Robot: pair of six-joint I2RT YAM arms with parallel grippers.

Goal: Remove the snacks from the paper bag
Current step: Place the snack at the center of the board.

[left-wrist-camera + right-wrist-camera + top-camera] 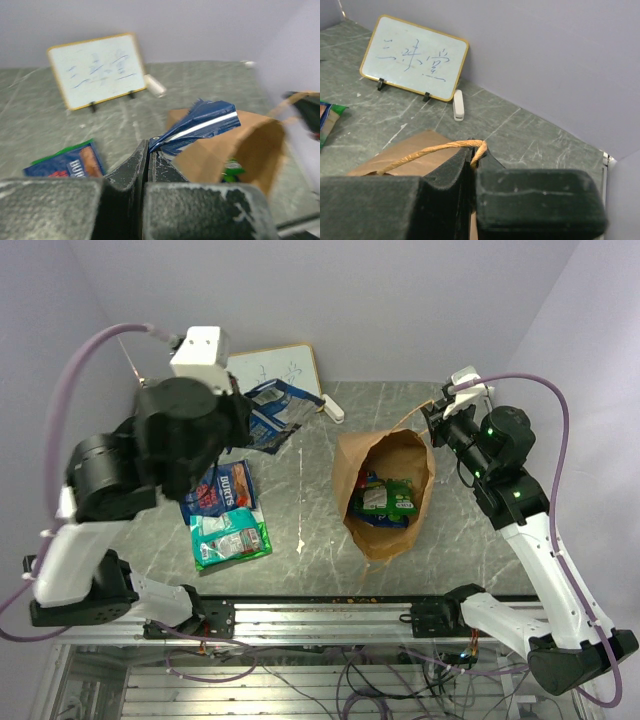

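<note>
Top view: paper bag [390,530] lies centre-right on table [310,510], mouth open, green packets [388,500] inside. To its left, left gripper [262,425] holds dark blue packet [275,415]. A blue packet [222,488] & green-white packet [232,537] lie on table, near left. At bag's far rim: right gripper [437,420].

L wrist: jaws clamped tight on dark blue packet [200,125], bag [250,150] behind it, right.

R wrist: jaws pinched on bag's handle [430,151]. Whiteboard [415,60] far left.

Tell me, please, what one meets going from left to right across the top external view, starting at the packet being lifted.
In order: dark blue packet, held up above the table → small white block → paper bag → right gripper, closed on the bag's handle.
</note>
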